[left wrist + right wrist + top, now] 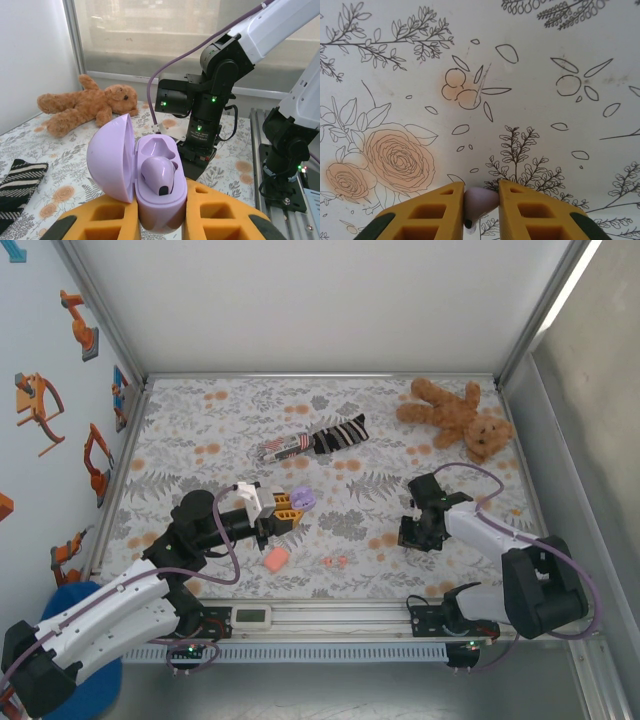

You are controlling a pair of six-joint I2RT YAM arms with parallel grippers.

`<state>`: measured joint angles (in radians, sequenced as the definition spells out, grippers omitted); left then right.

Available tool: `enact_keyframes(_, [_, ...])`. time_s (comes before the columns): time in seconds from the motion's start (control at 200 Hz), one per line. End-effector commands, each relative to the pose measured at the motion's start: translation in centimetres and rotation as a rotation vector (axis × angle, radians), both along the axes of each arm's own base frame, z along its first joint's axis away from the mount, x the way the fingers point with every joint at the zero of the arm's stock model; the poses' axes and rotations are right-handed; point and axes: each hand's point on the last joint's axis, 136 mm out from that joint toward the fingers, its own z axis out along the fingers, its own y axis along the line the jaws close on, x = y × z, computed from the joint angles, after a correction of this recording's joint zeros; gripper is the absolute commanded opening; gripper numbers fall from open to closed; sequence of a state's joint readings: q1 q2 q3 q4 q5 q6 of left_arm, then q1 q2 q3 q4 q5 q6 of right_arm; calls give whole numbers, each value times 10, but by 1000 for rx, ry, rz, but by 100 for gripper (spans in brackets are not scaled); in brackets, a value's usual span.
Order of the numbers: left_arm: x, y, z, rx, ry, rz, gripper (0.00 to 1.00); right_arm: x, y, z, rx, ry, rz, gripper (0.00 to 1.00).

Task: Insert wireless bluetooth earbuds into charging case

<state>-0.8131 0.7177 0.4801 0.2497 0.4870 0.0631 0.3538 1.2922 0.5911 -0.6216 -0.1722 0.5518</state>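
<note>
The left end effector [160,205] clamps the open lilac case [110,160], one bud [159,175] seated inside. The right end effector [481,192] narrowly pinches what looks like a second bud [478,202], low over the surface [545,60], toward its near right corner.

**A:** What lies on the bench [200,430]?

**B:** Its top is printed with grey leaves and orange blossoms. A brown teddy bear [455,418] sprawls toward 2 o'clock, with its head toward the right wall.

**A:** And near the middle?

**B:** A black-and-white striped sock [338,433] lies flat toward 12 o'clock. Touching its 8 o'clock end is a slimmer thing [278,448] with red and white marks. I cannot tell what it is.

**A:** Anything off the printed top?

**B:** A small white device [250,616] with a screen sits on the front rail at 7 o'clock. Orange stickers [40,405] dot the wall at 9 o'clock.
</note>
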Motion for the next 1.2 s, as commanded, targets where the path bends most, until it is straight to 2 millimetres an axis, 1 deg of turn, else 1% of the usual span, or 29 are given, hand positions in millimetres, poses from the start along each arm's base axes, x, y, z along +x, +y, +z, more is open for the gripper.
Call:
enact_keyframes(0.0, [-3,-2,5,-15,-4,-16,0,10,4,12,15,-51,38,22])
enact_keyframes(0.1, [0,-3,3,-20,5,-8,0,13,3,20,6,-79,67,21])
enact_keyframes(0.225, [5,-6,-2,-21,20,8,0,23,9,37,34,-153,94,20])
enact_keyframes(0.426, [16,-10,-4,-43,36,42,0,40,20,80,91,-304,156,20])
enact_keyframes(0.526, [22,-12,-5,-51,37,58,0,48,28,108,127,-395,194,20])
enact_keyframes(0.671, [28,-14,-1,-66,26,76,0,56,41,156,188,-520,241,19])
enact_keyframes(0.796, [31,-17,5,-71,15,80,0,59,53,199,214,-618,284,19])
enact_keyframes(0.937, [34,-20,10,-75,-1,77,0,58,69,240,211,-712,352,19])
enact_keyframes(1.092, [35,-24,17,-80,-19,67,0,53,96,283,236,-825,432,19])
enact_keyframes(1.197, [34,-26,21,-84,-25,57,0,49,117,305,265,-890,477,19])
